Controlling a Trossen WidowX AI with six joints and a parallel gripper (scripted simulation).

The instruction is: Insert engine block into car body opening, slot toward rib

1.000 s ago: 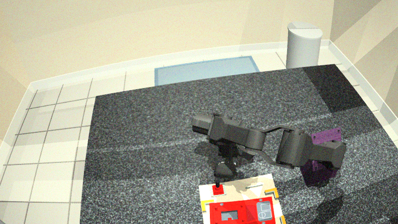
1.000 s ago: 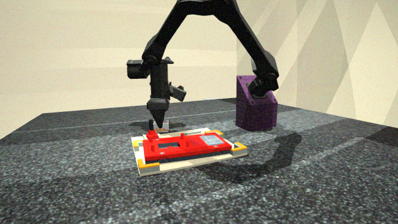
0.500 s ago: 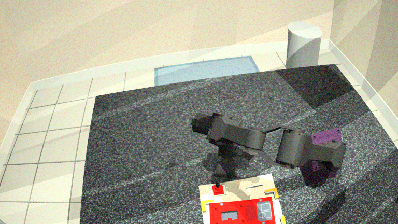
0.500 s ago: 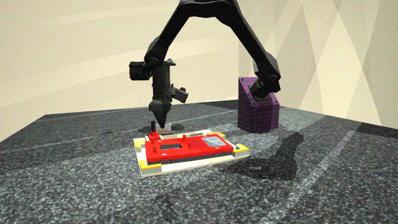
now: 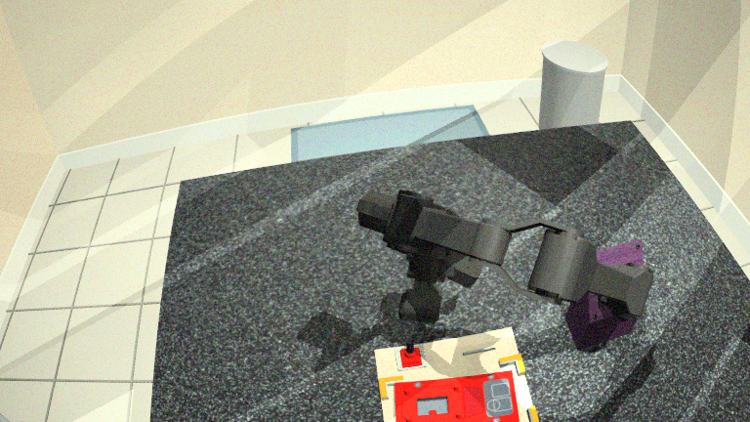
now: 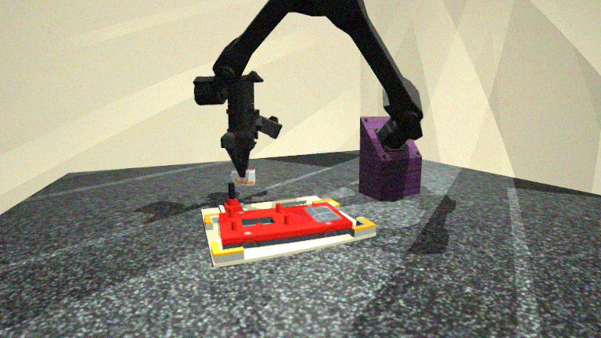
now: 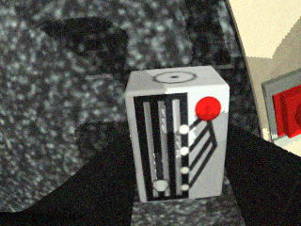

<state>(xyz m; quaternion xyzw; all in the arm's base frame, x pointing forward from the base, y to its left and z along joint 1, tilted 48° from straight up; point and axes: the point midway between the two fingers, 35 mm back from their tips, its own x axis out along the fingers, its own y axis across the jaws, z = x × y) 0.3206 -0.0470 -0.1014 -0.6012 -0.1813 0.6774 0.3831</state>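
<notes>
My gripper (image 6: 242, 174) (image 7: 177, 137) is shut on the engine block (image 6: 250, 177) (image 7: 204, 162), a white-grey block with black stripes, a red disc and white dots on the face toward the wrist camera. The fingers hold it at its two sides. It hangs a little above the table behind the board; the gripper hides it in the top view. The slot in the block cannot be made out. The red car body (image 5: 470, 381) (image 6: 301, 224) lies flat on the board. Its rectangular opening (image 5: 428, 404) (image 6: 257, 219) is unfilled, with a small rib at one long side.
The cream board (image 5: 442, 354) (image 6: 283, 252) has yellow-topped corner brackets (image 5: 513, 361) (image 6: 228, 249). A red piece with a black upright stick (image 5: 410, 358) (image 6: 232, 204) stands on the board close to the gripper. Red pegs (image 6: 278, 207) rise from the car body. The purple arm base (image 6: 387, 179) stands behind.
</notes>
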